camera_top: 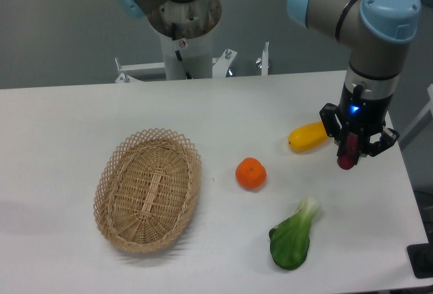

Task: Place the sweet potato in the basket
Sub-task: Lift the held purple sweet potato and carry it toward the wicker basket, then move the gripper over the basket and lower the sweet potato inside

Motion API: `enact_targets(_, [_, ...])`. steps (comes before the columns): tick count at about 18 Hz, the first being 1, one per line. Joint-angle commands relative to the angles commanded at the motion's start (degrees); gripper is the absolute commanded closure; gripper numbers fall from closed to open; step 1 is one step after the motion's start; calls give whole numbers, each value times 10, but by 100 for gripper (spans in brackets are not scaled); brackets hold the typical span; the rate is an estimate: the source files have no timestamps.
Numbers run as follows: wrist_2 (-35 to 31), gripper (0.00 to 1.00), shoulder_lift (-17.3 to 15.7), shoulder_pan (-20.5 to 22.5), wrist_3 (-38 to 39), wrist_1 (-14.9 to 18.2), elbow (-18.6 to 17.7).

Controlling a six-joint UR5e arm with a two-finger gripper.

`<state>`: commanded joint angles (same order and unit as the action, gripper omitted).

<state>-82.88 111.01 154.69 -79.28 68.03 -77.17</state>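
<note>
We see one oval, light tan woven wicker basket [149,189] on the white worktop [61,132], with nothing inside it. There is one round orange fruit [251,174], one plump yellow vegetable [308,136], one leafy green bok choy [293,236]. The gripper [349,153] holds its jaws closed on the one slim reddish-purple sweet potato [347,153], long axis upright, above the worktop's right side.

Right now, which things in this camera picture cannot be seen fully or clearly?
- Sweet potato: the gripper fingers cover most of it; only the lower reddish end shows.
- Yellow vegetable: its right end is hidden behind the gripper.
- Dark object: cut off by the right edge, so it cannot be identified.
- Robot arm: its upper part is cut off by the top edge.
</note>
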Motion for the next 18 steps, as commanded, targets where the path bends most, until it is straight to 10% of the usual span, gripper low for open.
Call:
enact_targets(8, [0, 75, -17, -38, 75, -3, -18])
enact_targets(18, [-3, 75, -16, -180, 349, -38, -55])
